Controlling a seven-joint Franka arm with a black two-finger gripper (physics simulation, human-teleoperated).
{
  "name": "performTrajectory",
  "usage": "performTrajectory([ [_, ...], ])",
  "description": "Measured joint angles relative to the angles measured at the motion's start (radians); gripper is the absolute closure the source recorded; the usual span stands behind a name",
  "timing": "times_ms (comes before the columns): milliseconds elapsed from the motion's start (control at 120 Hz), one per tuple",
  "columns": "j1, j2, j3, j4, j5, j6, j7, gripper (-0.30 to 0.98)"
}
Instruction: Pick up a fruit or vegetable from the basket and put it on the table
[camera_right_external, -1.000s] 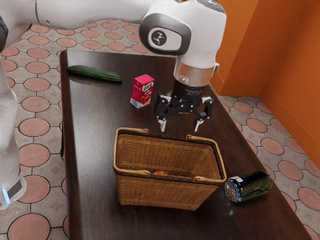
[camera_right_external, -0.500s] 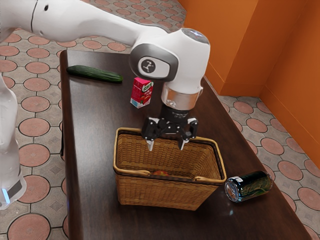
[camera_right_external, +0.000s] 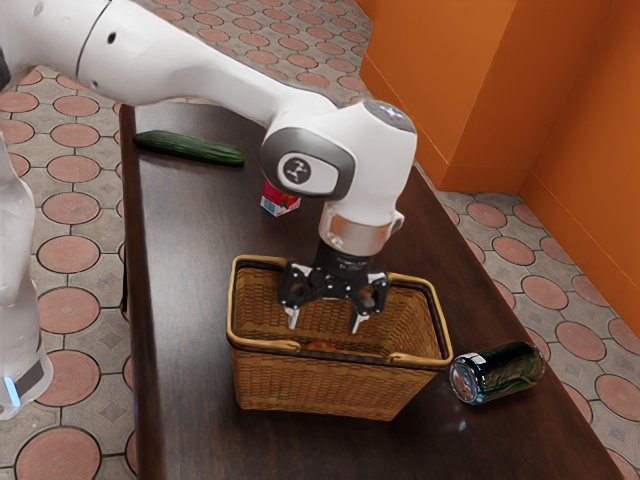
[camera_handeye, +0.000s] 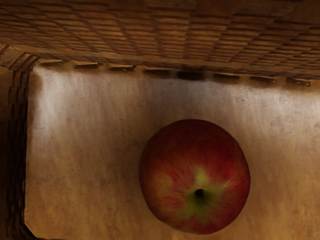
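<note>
Claw (camera_right_external: 324, 317) is in the middle of the exterior view, pointing down at the mouth of the wicker basket (camera_right_external: 315, 391). Fingers (camera_right_external: 293, 317) spread wide, clear gap between them, tips below the level of the far rim, and I have hold of nothing.

Target fruit: one apple (camera_handeye: 172, 165), inside the basket, on its floor. In the exterior view a bit of its red-orange skin shows past the near rim, just below centre frame, lower than my fingertips. Wrist view looks down on it: round, deep red with yellow-green streaks round the stem hollow, near one woven side but apart from it.

Basket sits lower centre in the exterior view, upright on the dark wood table (camera_right_external: 205, 240), tan handles (camera_right_external: 268, 344) folded down along the rim.

Other stuff on the table: cucumber (camera_right_external: 190, 148) lying at upper left; pink-red carton (camera_right_external: 279, 202) standing upper centre, top part hidden behind my arm (camera_right_external: 205, 65); dark shiny jar (camera_right_external: 497, 373) on its side at lower right, just beside the basket.

Background: orange wall (camera_right_external: 450, 95) at upper right, tiled floor (camera_right_external: 70, 255) with pinkish rounds along the left edge and at right.
</note>
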Motion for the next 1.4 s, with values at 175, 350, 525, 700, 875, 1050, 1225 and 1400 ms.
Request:
performTrajectory([
  [175,-0.001,-0.005,-0.001,-0.045,-0.004,0.028,0.034,0.00],
  [350,-0.003,0.002,-0.002,-0.052,-0.005,0.054,0.059,0.00],
  [525,0.000,0.017,-0.002,-0.053,-0.005,0.073,0.078,0.00],
  [700,0.001,0.032,-0.002,-0.054,-0.004,0.084,0.093,0.00],
  [875,0.010,0.046,-0.002,-0.070,-0.007,0.098,0.103,0.00],
  [1050,0.014,0.056,-0.002,-0.078,-0.006,0.113,0.111,0.00],
  [1225,0.011,0.058,-0.002,-0.102,-0.007,0.131,0.117,0.00],
  [1400,0.011,0.077,-0.002,-0.105,-0.008,0.152,0.121,0.00],
])
